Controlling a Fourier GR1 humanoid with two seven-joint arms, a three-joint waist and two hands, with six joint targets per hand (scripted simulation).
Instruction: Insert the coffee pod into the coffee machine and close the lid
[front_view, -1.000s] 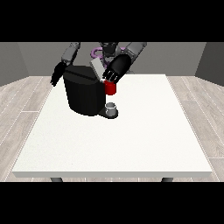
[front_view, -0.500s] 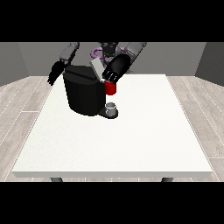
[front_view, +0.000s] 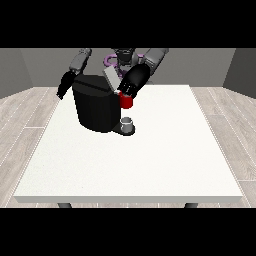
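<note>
The worktop (front_view: 150, 160) is plain white with a faint speckle. The coffee machine (front_view: 96, 107) is black, with a pale grey lid (front_view: 112, 79) raised at its top. A red thing at the machine (front_view: 126, 101) shows bright against it. A grey thing (front_view: 128, 123) sits on the machine's dark base. Both hands, the one at the view's right (front_view: 134, 82) and the one at the view's left (front_view: 65, 85), are black. The floor (front_view: 30, 115) is pale grey wood-grain planks.

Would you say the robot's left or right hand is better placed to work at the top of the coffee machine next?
Probably its left: the hand at the view's right is at the coffee machine's top front, beside the red thing at the machine. The hand at the view's left hangs off the machine's far side.
</note>
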